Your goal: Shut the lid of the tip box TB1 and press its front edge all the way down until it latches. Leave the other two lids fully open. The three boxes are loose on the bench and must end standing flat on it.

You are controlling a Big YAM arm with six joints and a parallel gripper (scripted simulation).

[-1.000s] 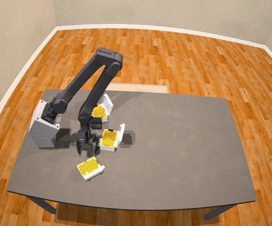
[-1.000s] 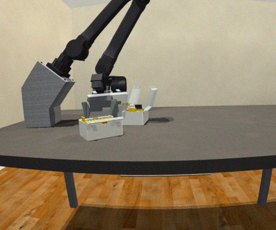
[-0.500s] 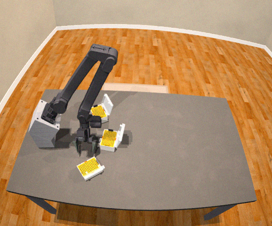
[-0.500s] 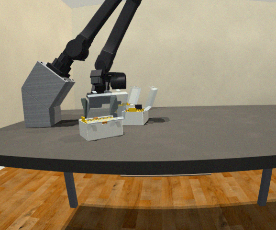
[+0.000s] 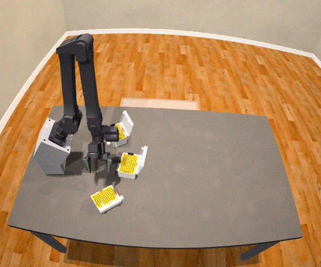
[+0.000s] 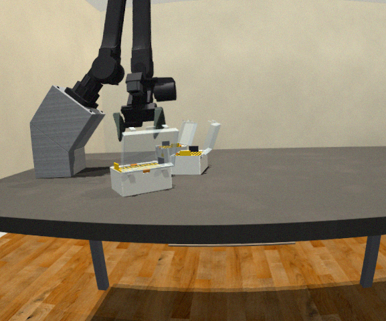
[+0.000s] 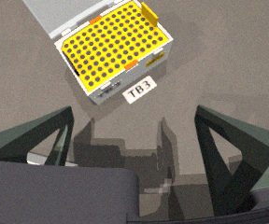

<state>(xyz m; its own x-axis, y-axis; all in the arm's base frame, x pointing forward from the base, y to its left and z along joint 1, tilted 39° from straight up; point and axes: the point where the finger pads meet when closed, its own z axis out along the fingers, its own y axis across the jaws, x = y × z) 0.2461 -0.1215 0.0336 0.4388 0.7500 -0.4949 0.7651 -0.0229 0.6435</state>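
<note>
Three white tip boxes with yellow racks stand on the grey bench, all with lids open. The front box carries the label TB3 [image 7: 140,90] in the wrist view, where its rack [image 7: 116,49] lies ahead of my fingers; it also shows in the exterior view [image 6: 140,178]. The middle box [image 5: 130,164] and the back box [image 5: 123,129] show no readable label, so I cannot tell which is TB1. My gripper [image 5: 98,166] is open and empty. It points down above the bench, left of the middle box and behind TB3, touching nothing [image 7: 134,140].
The arm's grey base block [image 5: 52,149] stands at the bench's left side, to the left of the gripper. The wrist motor overlaps the back box in the top view. The bench's right half holds nothing.
</note>
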